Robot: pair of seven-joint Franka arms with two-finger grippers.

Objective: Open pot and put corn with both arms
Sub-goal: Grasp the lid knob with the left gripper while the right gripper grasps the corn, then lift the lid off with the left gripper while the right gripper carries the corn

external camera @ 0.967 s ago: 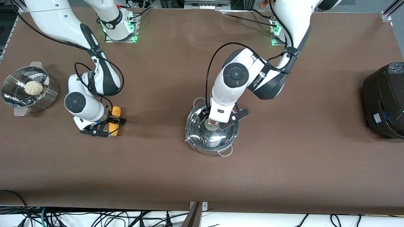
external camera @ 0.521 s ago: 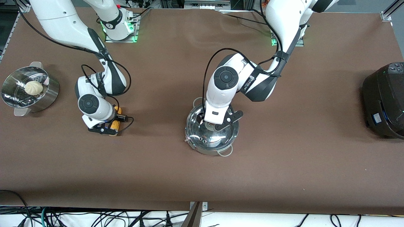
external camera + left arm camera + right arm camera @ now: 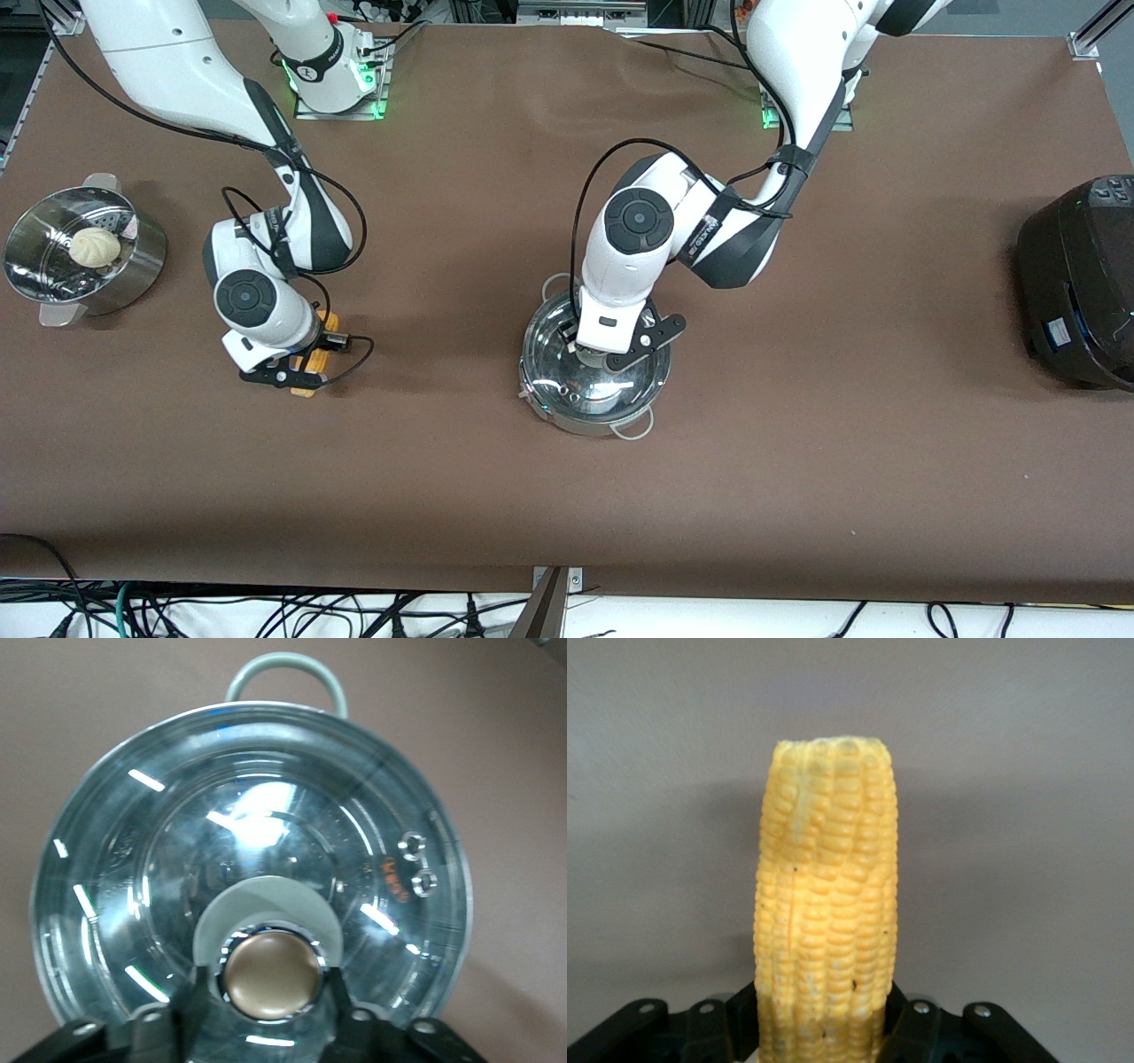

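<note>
Yellow corn (image 3: pixel 824 904) clamped by right gripper (image 3: pixel 297 377) fingers; left gripper (image 3: pixel 601 357) fingers clasp one pot (image 3: pixel 567 424) knob (image 3: pixel 271 974).

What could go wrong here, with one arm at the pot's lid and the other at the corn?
The left gripper straddles only the small tan knob of the clear glass lid; a smooth, rounded knob might slip, dropping the lid onto the shiny steel pot.

The right gripper has the yellow corn cob around its middle, but the cob could still tip or twist out when lifted.
</note>
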